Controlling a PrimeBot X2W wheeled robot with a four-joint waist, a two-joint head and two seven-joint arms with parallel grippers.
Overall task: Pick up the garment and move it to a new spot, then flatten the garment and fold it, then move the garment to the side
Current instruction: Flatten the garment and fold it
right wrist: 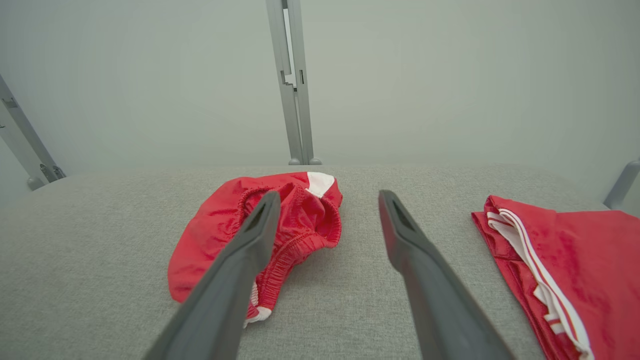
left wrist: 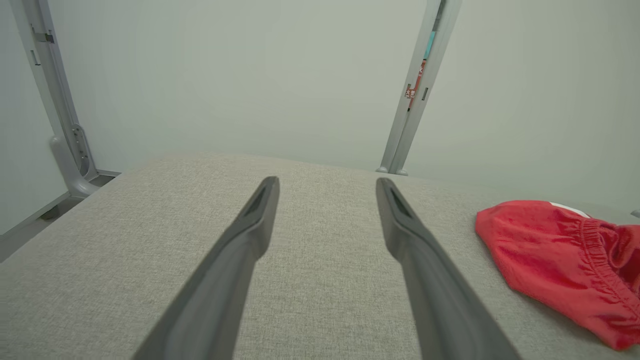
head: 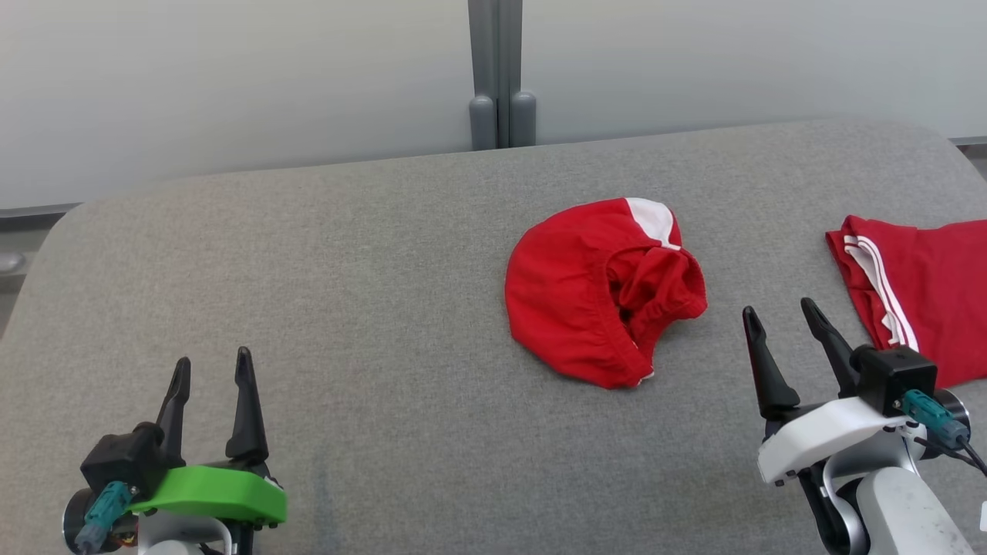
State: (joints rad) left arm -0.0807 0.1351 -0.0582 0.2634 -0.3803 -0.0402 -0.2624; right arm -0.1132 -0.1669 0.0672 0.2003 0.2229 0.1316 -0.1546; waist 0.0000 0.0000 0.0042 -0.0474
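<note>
The garment [head: 594,289] is a crumpled red piece with an elastic waistband and a white patch, bunched up right of centre on the grey padded table [head: 347,270]. It also appears as the garment [left wrist: 555,260] at the right edge of the left wrist view and as the garment [right wrist: 280,230] ahead-left in the right wrist view. My right gripper [head: 779,314] stands open just right of it, not touching; the right gripper [right wrist: 327,197] has nothing between its fingers. My left gripper [head: 213,364] is open at the lower left, far from the garment; the left gripper [left wrist: 327,185] holds nothing.
A second red garment with white stripes [head: 917,289] lies flat at the table's right edge, close beside my right gripper, also seen as the striped garment [right wrist: 560,265]. A grey post [head: 500,73] and pale wall panels stand behind the table's far edge. Bare cloth stretches left of the crumpled garment.
</note>
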